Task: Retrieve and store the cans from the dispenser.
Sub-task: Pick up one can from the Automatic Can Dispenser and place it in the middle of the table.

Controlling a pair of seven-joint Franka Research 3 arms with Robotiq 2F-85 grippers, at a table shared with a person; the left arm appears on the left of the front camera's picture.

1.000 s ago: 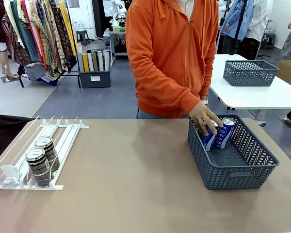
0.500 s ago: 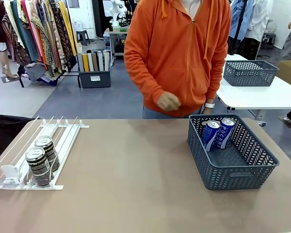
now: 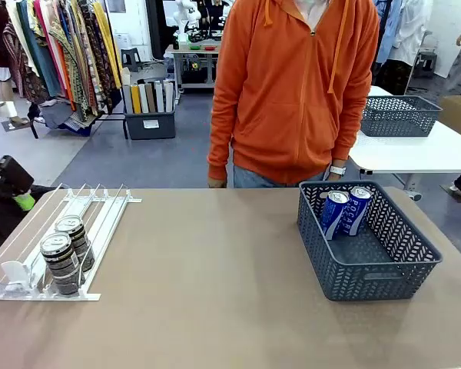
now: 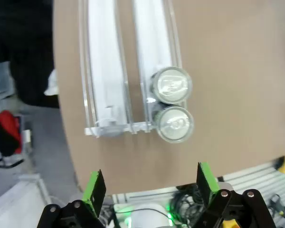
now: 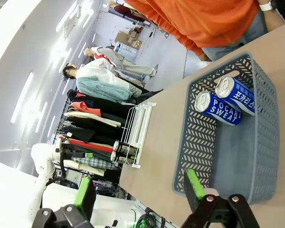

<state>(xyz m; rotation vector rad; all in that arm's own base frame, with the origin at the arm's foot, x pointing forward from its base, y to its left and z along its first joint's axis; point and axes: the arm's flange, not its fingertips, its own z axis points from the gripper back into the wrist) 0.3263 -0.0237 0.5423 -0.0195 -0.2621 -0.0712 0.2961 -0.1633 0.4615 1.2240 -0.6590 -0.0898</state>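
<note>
1. The left gripper (image 4: 149, 186) hangs spread and empty above the low end of the rack (image 4: 107, 71). The right gripper (image 5: 140, 187) is spread and empty too, short of the basket (image 5: 249, 161).
2. Done: two blue cans (image 3: 344, 211) lean inside the basket.
3. Left to do: two dark cans (image 4: 173, 104) sit touching each other at the rack's stops, not yet lifted.

Lab-type test space dressed as a clothing shop: long rail of bright hanging garments (image 3: 65, 46) at far left, dark grey floor bin of upright flat boards (image 3: 150, 123) beside it, white worktable (image 3: 415, 157) holding a dark grey lattice plastic basket (image 3: 396, 115) at right (open grey floor (image 3: 177, 161) between), tan-topped work table (image 3: 215, 269) up front.
</note>
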